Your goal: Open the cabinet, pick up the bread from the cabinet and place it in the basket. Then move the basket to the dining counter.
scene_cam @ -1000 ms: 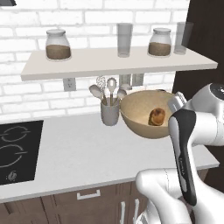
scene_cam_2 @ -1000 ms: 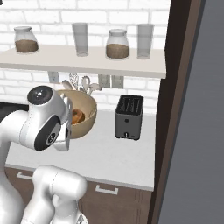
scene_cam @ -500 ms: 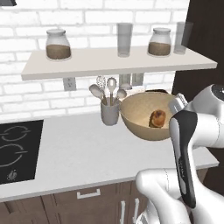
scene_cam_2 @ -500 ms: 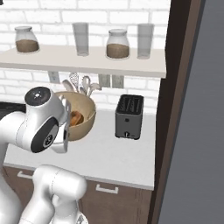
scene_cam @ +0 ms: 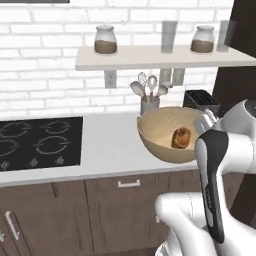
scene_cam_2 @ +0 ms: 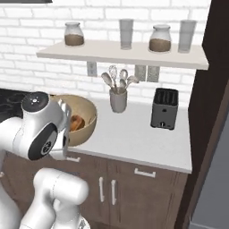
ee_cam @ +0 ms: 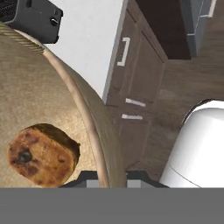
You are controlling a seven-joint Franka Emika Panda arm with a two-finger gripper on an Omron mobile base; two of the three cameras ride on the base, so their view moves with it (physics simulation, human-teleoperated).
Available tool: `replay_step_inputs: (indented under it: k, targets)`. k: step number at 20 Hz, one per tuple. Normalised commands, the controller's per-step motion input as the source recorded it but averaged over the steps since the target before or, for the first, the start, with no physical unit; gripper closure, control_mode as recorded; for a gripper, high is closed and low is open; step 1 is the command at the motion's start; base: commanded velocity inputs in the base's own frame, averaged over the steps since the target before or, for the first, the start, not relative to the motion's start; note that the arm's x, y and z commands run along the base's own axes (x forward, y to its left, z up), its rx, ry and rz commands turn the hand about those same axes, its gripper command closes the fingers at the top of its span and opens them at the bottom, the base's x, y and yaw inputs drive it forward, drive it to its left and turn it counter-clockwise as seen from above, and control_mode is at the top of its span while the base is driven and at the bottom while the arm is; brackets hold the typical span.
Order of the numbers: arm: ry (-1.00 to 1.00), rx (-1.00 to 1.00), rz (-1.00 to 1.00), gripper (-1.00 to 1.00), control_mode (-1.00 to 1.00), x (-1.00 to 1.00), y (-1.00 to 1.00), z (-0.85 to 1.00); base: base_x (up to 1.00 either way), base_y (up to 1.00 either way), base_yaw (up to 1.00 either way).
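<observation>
Pale bench [scene_cam: 107, 145] running across mid-frame in the left base view, with a black cooktop [scene_cam: 37, 142] at far left and dark wood cabinet fronts [scene_cam: 120, 210] below. White brick wall behind, carrying a long shelf [scene_cam: 165, 56] with two brown-filled glass jars [scene_cam: 105, 40] and clear tumblers [scene_cam: 169, 36]. Grey utensil pot [scene_cam_2: 118, 99] against the wall at centre of the right base view, black toaster [scene_cam_2: 164, 108] to its right, tall dark cabinet side [scene_cam_2: 210, 89] along the right edge. Tan basket [scene_cam: 167, 134] right of centre in the left base view, tipped and hanging past the bench's front edge. Bread [scene_cam: 181, 138] lying inside the basket, toward its right wall. In the hand view, hand [ee_cam: 106, 177] at bottom centre, pressed together and pinching the basket rim [ee_cam: 89, 127], bread just left of the fingertips inside the bowl.
</observation>
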Motion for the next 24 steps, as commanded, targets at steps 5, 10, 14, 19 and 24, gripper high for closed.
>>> replay_step_inputs:
  k: [5, 10, 14, 19, 24]
  targets:
    - [0.0, 0.0, 0.0, 1.0, 1.0, 0.0, 0.0, 0.0, -0.49, 0.7, 0.69]
    - [0.0, 0.0, 0.0, 1.0, 1.0, 0.0, 0.0, 0.0, -0.07, 0.29, 0.99]
    - [0.0, 0.0, 0.0, 1.0, 1.0, 0.0, 0.0, 0.0, -0.02, 0.0, 1.0]
    - [0.0, 0.0, 0.0, 1.0, 1.0, 0.0, 0.0, 0.0, 0.0, 0.0, 1.0]
    - [0.0, 0.0, 0.0, 1.0, 1.0, 0.0, 0.0, 0.0, -0.04, 0.03, 0.98]
